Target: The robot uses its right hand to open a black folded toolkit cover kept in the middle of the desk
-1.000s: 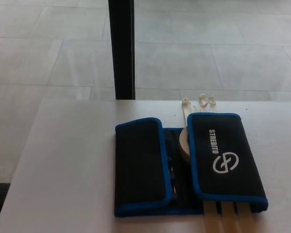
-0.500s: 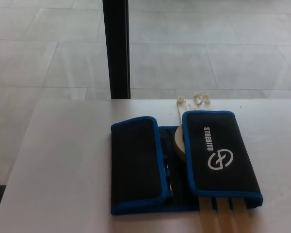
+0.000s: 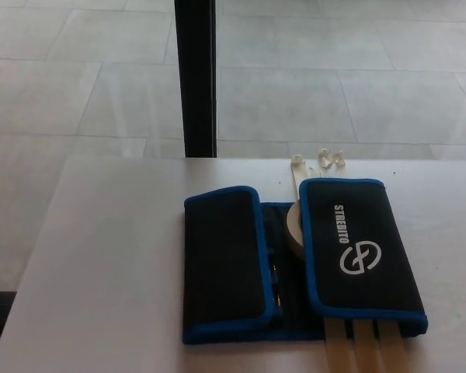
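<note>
Neither robot hand was anywhere in the shot, so I couldn't tell whether they were spread wide, pinched narrow or holding anything.

The toolkit cover (image 3: 295,260) sat roughly mid-desk, a bit toward the near edge of the pale desk (image 3: 109,264). It looked like black woven fabric with bright blue piping all round. Both side flaps were folded inward: the left flap (image 3: 224,260) was plain black, and the right flap (image 3: 359,252) carried a white logo and lettering. The two flaps didn't meet, so a narrow strip of the inside showed between them, with something roundish and cream-coloured (image 3: 293,229) tucked under the right flap's inner edge. Pale flat strips (image 3: 365,350) poked out below the cover's near edge, and a few more pale bits (image 3: 314,162) stuck out past its far edge. Not sure what those were, maybe cable ties.

My guess on handling: soft, floppy, light cloth, not slippery, nothing fragile about the flap itself. The right flap looked slightly raised by whatever was under it, so its blue-trimmed inner edge, just beside the gap, seemed the easiest spot to hook fingers under and peel outward. The whole pouch might slide on the smooth desk if pulled sideways.
</note>
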Tool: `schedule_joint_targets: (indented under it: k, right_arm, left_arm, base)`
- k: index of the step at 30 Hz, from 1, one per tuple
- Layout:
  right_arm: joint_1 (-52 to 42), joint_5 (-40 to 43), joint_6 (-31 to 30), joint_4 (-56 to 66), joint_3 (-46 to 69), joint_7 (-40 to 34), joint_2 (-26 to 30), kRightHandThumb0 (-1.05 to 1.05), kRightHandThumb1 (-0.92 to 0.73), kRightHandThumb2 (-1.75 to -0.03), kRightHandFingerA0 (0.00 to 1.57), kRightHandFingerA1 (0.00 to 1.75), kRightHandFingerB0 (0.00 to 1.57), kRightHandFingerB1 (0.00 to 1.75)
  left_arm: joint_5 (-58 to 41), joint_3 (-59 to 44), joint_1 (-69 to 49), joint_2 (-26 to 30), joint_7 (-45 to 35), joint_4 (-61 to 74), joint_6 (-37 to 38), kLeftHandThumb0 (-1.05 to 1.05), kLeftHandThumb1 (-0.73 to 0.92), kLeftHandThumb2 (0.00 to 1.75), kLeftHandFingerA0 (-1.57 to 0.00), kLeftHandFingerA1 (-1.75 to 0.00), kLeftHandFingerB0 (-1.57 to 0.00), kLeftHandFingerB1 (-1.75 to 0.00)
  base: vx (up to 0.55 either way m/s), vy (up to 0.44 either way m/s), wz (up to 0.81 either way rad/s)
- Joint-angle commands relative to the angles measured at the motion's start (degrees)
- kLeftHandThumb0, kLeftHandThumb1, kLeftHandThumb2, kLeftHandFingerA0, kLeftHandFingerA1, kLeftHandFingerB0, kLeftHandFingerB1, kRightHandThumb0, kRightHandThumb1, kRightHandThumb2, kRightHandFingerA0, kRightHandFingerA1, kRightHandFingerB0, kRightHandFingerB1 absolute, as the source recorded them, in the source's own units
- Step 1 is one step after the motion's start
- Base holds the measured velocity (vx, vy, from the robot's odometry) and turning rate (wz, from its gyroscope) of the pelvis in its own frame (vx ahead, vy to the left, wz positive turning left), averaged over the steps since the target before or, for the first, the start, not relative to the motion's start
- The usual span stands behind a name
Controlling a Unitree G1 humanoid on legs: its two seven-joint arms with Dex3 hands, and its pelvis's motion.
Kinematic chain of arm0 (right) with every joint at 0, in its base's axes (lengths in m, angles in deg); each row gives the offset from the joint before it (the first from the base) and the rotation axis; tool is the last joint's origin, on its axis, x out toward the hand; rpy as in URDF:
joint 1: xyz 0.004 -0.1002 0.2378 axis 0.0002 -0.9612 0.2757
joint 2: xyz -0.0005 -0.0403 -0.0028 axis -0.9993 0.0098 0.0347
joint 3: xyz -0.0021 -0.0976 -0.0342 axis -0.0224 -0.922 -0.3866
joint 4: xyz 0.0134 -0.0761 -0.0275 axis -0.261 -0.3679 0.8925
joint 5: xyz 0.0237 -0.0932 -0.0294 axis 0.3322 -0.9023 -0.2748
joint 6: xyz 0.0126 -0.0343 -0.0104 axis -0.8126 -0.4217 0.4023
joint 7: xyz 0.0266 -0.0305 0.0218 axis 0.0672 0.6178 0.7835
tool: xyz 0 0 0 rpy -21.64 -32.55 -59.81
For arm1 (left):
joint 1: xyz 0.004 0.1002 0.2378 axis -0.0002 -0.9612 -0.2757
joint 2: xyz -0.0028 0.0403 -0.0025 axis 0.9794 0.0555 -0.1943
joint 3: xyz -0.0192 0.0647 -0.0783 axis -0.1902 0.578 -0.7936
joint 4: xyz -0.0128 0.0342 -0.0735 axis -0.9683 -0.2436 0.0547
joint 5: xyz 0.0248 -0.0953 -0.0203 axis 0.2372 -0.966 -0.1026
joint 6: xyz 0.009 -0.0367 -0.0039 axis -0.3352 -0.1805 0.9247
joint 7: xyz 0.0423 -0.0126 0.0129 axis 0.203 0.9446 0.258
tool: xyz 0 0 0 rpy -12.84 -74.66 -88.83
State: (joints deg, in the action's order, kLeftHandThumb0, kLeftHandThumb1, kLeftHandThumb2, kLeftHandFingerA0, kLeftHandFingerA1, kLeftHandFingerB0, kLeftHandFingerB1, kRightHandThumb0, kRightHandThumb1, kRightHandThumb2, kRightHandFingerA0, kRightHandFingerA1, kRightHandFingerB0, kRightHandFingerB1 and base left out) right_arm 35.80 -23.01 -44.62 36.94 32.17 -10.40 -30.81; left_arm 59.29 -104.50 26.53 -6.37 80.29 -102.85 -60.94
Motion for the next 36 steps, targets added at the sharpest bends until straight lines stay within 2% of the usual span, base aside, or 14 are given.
schedule_joint_targets:
  k: [1,2,5,6,8,10,14,17,18,21,22,26,33,36]
  right_arm:
    - [-4.83,0.49,-8.15,23.50,-14.17,6.04,-6.81,-0.64,-0.69,-0.61,0.69,0.70,0.41,0.44]
    - [-6.67,0.39,-8.58,27.83,-18.32,8.18,-8.55,-0.58,-0.72,-0.62,0.59,0.61,0.36,0.38]
    - [-11.08,-4.23,-6.83,31.05,-26.46,11.90,-9.88,-0.48,-0.73,-0.61,0.51,0.50,0.30,0.32]
    - [-12.29,-5.71,-5.88,31.54,-29.00,12.76,-10.25,-0.53,-0.71,-0.61,0.52,0.52,0.33,0.34]
    - [-16.54,-12.72,-1.81,32.24,-38.98,15.82,-11.51,-0.60,-0.69,-0.61,0.56,0.52,0.37,0.34]
    - [-18.45,-16.94,0.70,31.46,-43.17,15.85,-11.82,-0.58,-0.66,-0.60,0.55,0.46,0.39,0.34]
    - [-19.75,-19.18,1.71,30.61,-48.10,16.22,-12.30,-0.59,-0.66,-0.60,0.56,0.47,0.39,0.33]
    - [-21.08,-22.42,1.91,30.26,-53.70,17.67,-11.38,-0.62,-0.68,-0.61,0.54,0.45,0.36,0.33]
    - [-21.38,-24.28,2.66,29.06,-57.14,17.87,-12.24,-0.62,-0.66,-0.60,0.51,0.45,0.39,0.33]
    - [-21.16,-27.15,3.87,27.79,-60.86,17.23,-12.08,-0.66,-0.68,-0.61,0.48,0.49,0.37,0.32]
    - [-21.23,-29.04,2.85,28.41,-62.96,17.00,-11.60,-0.65,-0.68,-0.61,0.49,0.47,0.37,0.32]
    - [-20.69,-31.17,4.61,27.47,-66.96,15.98,-11.88,-0.61,-0.65,-0.60,0.48,0.48,0.37,0.32]
    - [-20.13,-34.17,5.55,26.82,-71.84,15.88,-10.08,-0.60,-0.69,-0.61,0.39,0.50,0.33,0.32]
    - [-18.65,-37.93,7.38,24.21,-74.41,16.18,-7.89,-0.62,-0.73,-0.63,0.33,0.53,0.30,0.32]
  left_arm:
    - [-1.20,-0.13,0.02,1.25,1.02,-0.62,-1.06,-1.04,0.31,1.37,-0.53,-1.63,-0.38,-1.42]
    - [-1.80,-0.71,0.05,1.12,0.82,-0.64,-0.88,-1.05,0.29,1.38,-0.88,-1.51,-0.04,-1.00]
    - [-2.29,-1.18,0.15,1.01,0.83,-0.53,-0.98,-1.05,0.30,1.39,-0.90,-1.54,-0.17,-1.09]
    - [-2.22,-1.11,0.13,1.05,0.74,-0.54,-1.02,-1.05,0.34,1.41,-0.69,-1.41,0.00,-0.98]
    - [-2.03,-0.92,0.25,1.05,0.85,-0.57,-1.25,-0.94,0.31,1.35,-1.00,-1.52,-0.13,-1.00]
    - [-1.92,-0.81,0.37,1.07,0.71,-0.76,-1.28,-1.05,0.32,1.40,-0.62,-1.38,0.00,-0.98]
    - [-1.69,-0.58,0.32,1.24,0.38,-0.77,-1.32,-1.05,0.34,1.41,-0.81,-1.47,-0.05,-1.00]
    - [-2.14,-0.96,0.49,0.99,0.65,-0.36,-1.46,-1.05,0.30,1.39,-0.57,-1.35,-0.07,-1.02]
    - [-1.36,-0.27,0.49,1.01,1.28,-0.49,-1.54,-1.05,0.29,1.38,-0.87,-1.51,-0.06,-1.01]
    - [-1.85,-0.70,0.48,0.96,0.78,-0.45,-1.37,-1.05,0.28,1.37,-0.86,-1.50,-0.09,-1.02]
    - [-1.77,-0.64,0.42,0.96,0.69,-0.58,-1.15,-1.05,0.28,1.37,-0.55,-1.34,-0.16,-1.07]
    - [-2.39,-1.13,0.70,1.00,0.36,-0.28,-1.66,-1.04,0.39,1.44,-0.41,-1.25,-0.04,-1.00]
    - [-2.16,-0.92,1.02,1.21,0.18,-0.57,-1.83,-1.05,0.29,1.38,-0.26,-1.17,-0.06,-1.02]
    - [-1.91,-0.70,1.28,1.31,0.65,-0.44,-2.15,-1.05,0.41,1.45,-0.46,-1.29,-0.19,-1.09]
  base:
    - [0.00,0.000,0.00]
    - [0.00,0.000,0.00]
    - [0.00,0.000,0.00]
    - [0.00,0.000,0.00]
    - [0.00,0.000,0.00]
    - [0.00,0.000,0.00]
    - [0.00,0.000,0.00]
    - [0.00,0.000,0.00]
    - [0.00,0.000,0.00]
    - [0.00,0.000,0.00]
    - [0.00,0.000,0.00]
    - [0.00,0.000,0.00]
    - [0.00,0.000,0.00]
    - [0.00,0.000,0.00]
